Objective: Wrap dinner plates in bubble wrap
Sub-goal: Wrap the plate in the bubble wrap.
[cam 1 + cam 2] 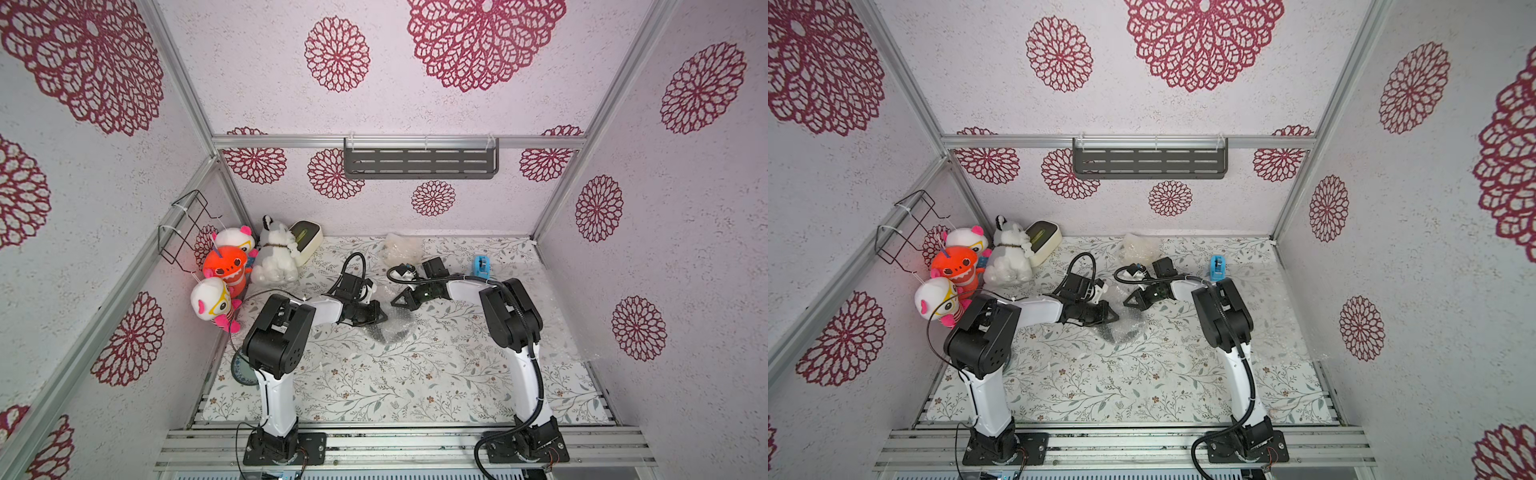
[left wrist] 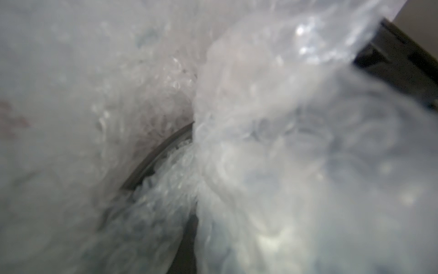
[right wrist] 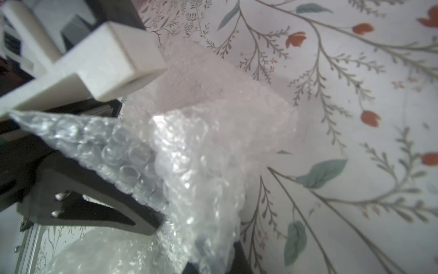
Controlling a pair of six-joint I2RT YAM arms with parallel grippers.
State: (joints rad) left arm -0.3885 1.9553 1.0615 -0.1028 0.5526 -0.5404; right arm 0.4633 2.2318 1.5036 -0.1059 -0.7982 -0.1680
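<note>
left gripper (image 1: 385, 318) amid bubble wrap (image 1: 405, 323)

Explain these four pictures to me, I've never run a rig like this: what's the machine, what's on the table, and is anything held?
The machine is two robot arms, the left arm and the right arm, bolted at the near edge of the table, each ending in a two-fingered claw. Both top views look down on everything from two separate overhead cameras; the other two pictures come from cameras on the wrists. Mid-table, a black plate lies under bubble wrap. The right claw is shut and seems to pinch that wrap. The left claw sits at the wrap too, but wrap smothers its camera, so its grip is unclear. Farther back: a crumpled wrap bundle, a blue tape dispenser, plush toys and a cream box.
</note>
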